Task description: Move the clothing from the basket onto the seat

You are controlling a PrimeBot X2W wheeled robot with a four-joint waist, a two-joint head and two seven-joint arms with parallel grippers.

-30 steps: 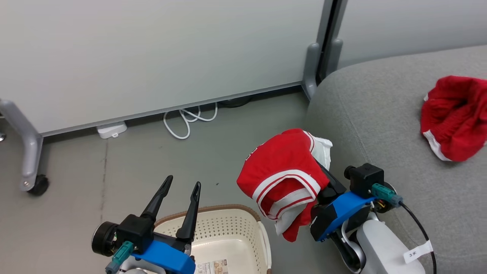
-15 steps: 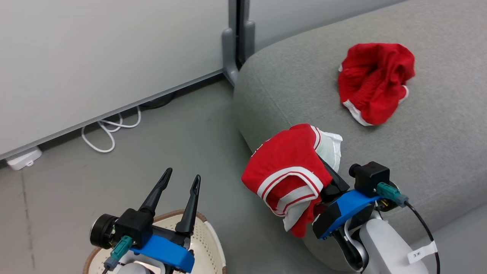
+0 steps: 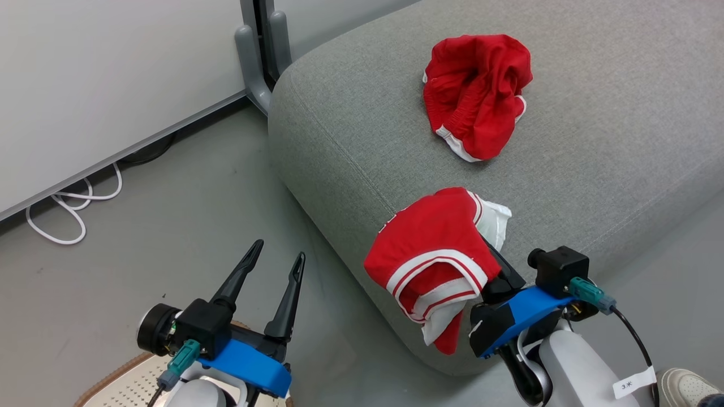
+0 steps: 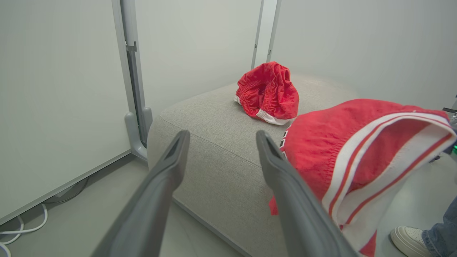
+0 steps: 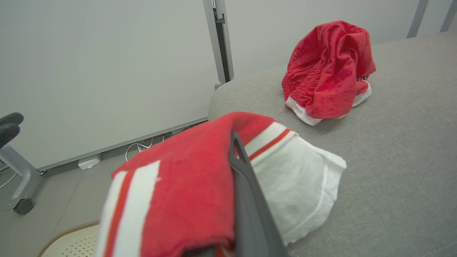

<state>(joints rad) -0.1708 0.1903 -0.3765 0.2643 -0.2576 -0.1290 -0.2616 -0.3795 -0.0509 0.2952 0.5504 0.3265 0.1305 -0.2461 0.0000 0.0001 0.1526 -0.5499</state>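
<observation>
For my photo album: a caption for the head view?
Right gripper holds striped garment beside couch, where plain garment lies.

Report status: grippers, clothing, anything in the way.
Right gripper shut on striped garment, at seat edge. Left gripper open, empty. Plain garment lies on seat. Person's shoe nearby, not in the way.

- The seat (image 3: pixel 594 141) is showing matt, coarse grey woven fabric.
- The plain red garment (image 3: pixel 478 93) is looking like soft, crinkled cloth with a faint sheen.
- The striped garment (image 3: pixel 435 260) is showing smooth red cloth with white bands.
- The basket (image 3: pixel 121 387) is showing perforated cream plastic.
- The left gripper (image 3: pixel 281 249) is showing matt dark plastic fingers (image 3: pixel 287 305).
</observation>
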